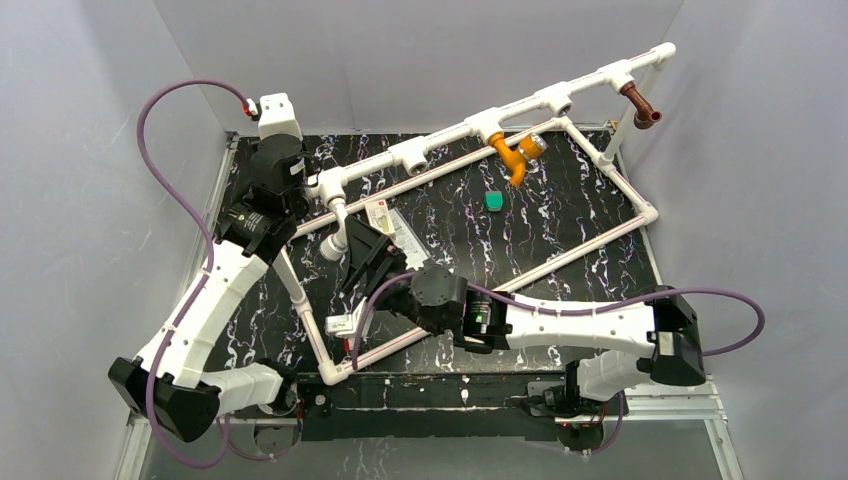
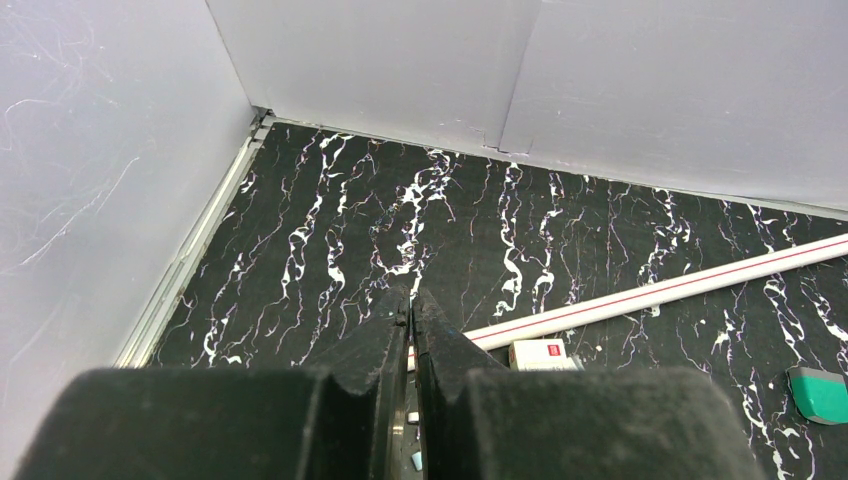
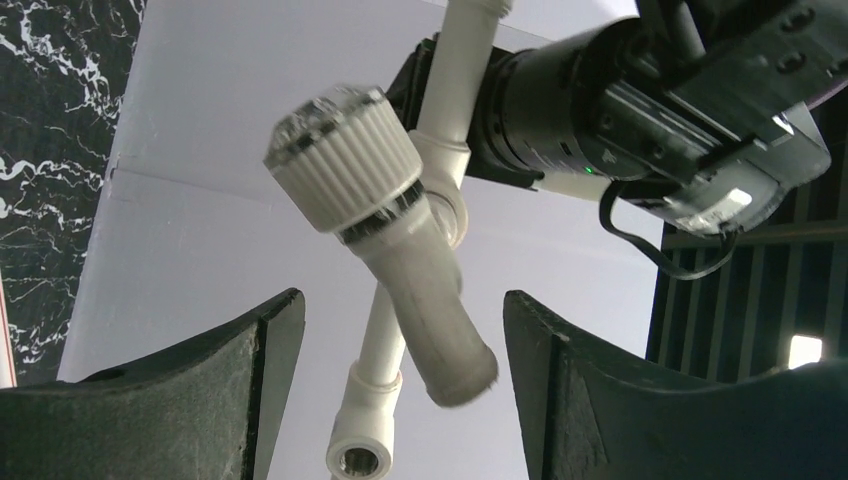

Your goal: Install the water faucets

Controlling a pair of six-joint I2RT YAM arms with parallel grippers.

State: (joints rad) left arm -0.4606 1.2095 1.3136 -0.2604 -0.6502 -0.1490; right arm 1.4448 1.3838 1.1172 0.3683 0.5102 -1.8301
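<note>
Gaps flank white faucet (image 3: 372,170) inside right claw (image 3: 397,302) (jaws wide).

Three taps on the pipe frame, right arm at the white one
The white pipe frame (image 1: 452,136) lies slantwise across the black marbled table (image 1: 580,200). On its top rail the brown tap (image 1: 640,104) hangs at the far right end, the orange tap (image 1: 513,155) near the middle, the white tap (image 1: 334,238) at the left end. The right gripper (image 1: 362,258) sits just beside the white tap. A teal piece (image 1: 494,201) lies near the orange tap. The left arm (image 1: 225,290) reaches toward the back left corner
</note>
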